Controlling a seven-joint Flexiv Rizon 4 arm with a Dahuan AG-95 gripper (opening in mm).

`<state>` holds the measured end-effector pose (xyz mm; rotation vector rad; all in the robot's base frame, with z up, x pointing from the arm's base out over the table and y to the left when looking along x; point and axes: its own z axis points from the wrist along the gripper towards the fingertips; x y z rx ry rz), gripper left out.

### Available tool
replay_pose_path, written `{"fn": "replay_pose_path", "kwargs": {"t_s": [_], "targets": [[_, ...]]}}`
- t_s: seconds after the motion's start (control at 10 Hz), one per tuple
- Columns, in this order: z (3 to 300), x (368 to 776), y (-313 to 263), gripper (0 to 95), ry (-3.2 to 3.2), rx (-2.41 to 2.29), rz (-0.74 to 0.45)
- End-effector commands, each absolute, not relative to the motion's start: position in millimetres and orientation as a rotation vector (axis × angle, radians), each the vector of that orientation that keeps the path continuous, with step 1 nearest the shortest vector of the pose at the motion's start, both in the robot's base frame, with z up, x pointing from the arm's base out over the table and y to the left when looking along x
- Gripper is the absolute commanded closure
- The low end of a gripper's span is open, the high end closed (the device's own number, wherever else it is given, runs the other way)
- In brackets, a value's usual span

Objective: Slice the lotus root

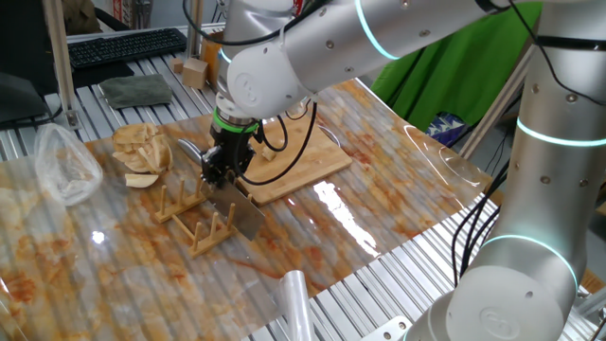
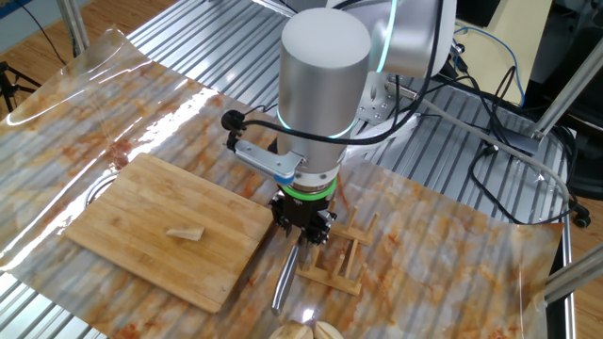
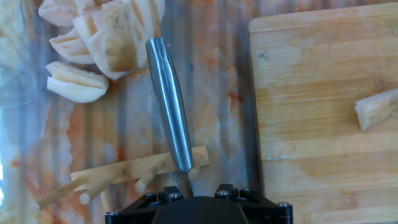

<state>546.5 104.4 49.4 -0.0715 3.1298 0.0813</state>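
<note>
The hand point(image 2: 303, 229), a black two-finger piece under a green ring on the silver arm, points straight down over the small wooden peg rack point(image 2: 336, 259); its fingers are closed on a knife. The knife, with a long steel handle point(image 3: 170, 106), is held in the hand, the handle sticking out past the hand and the flat blade point(image 1: 239, 215) hanging down by the pegs.

The lotus root point(image 2: 185, 233), a small pale cream chunk, lies alone on the rectangular bamboo cutting board point(image 2: 141, 202), apart from the hand and just beside the rack.

The worktop point(image 2: 528, 179) is ribbed metal slats covered by a clear plastic sheet point(image 1: 360, 223) smeared with orange-brown stains. A heap of tan curved slices point(image 1: 142, 152) lies near the knife handle, with a crumpled clear plastic bag point(image 1: 66, 166) beside it. Further back are a light wooden cube point(image 1: 194, 70), a folded grey-green cloth point(image 1: 135, 90), a black keyboard point(image 1: 123, 45) and a green cloth backdrop point(image 1: 454, 66)
</note>
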Motion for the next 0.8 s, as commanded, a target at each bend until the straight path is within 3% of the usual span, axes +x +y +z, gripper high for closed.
{"fn": "replay_pose_path", "kwargs": {"t_s": [0.1, 0.8], "targets": [[46.9, 546.4, 105.3, 57.0, 3.129, -0.088, 0.082], [38.2, 544.7, 108.3, 57.0, 3.128, -0.097, 0.085]]}}
